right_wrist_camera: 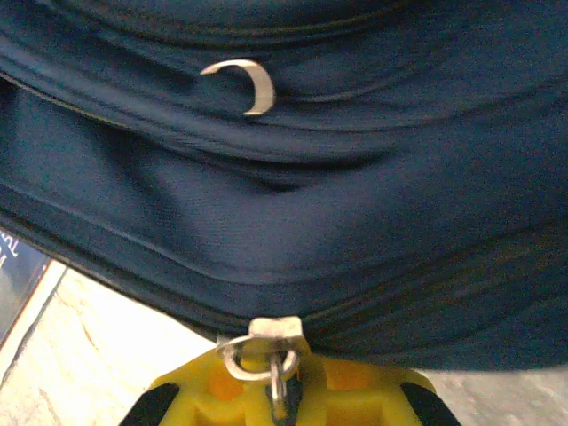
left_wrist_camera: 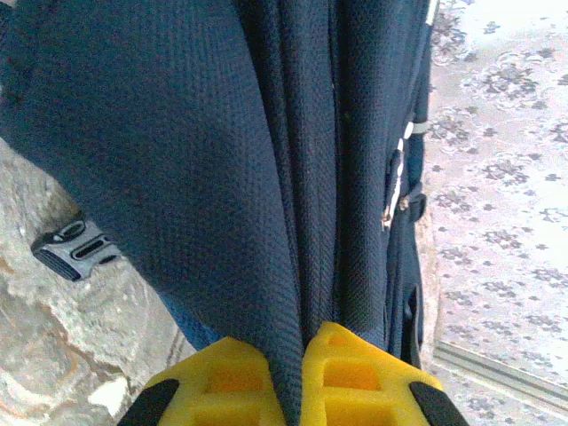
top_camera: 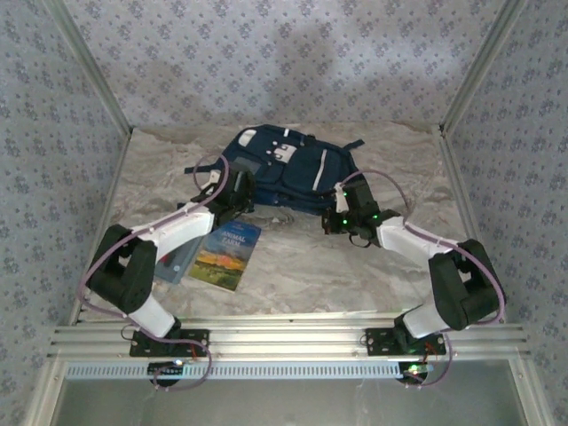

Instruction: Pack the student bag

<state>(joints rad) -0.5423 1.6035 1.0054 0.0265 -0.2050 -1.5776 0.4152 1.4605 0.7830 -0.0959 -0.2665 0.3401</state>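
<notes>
- We work inside a booth of patterned wall panels, over a pale marbled surface (top_camera: 293, 266).
- The student bag (top_camera: 293, 173) lies flat at the far middle of that surface, with its white-tabbed front pocket facing up.
- Our left gripper (left_wrist_camera: 303, 377) is closed on a fold of navy fabric at the bag's near left corner. The cloth runs down between the yellow fingers (left_wrist_camera: 222, 382). A black buckle (left_wrist_camera: 71, 248) rests on the surface just beside the bag there.
- Our right gripper (right_wrist_camera: 282, 390) sits at the bag's near right edge, clamped on the metal zip pull (right_wrist_camera: 266, 351).
- A book (top_camera: 226, 255) with a landscape cover lies on the near side of the bag, towards its left corner and outside it.
- We judge the packing barely begun. The bag is pinned and the zip is in hand, but we see no opening and the book is not yet inside.
- What remains, as we read it, is to draw the zip open, load the book and close the bag.
</notes>
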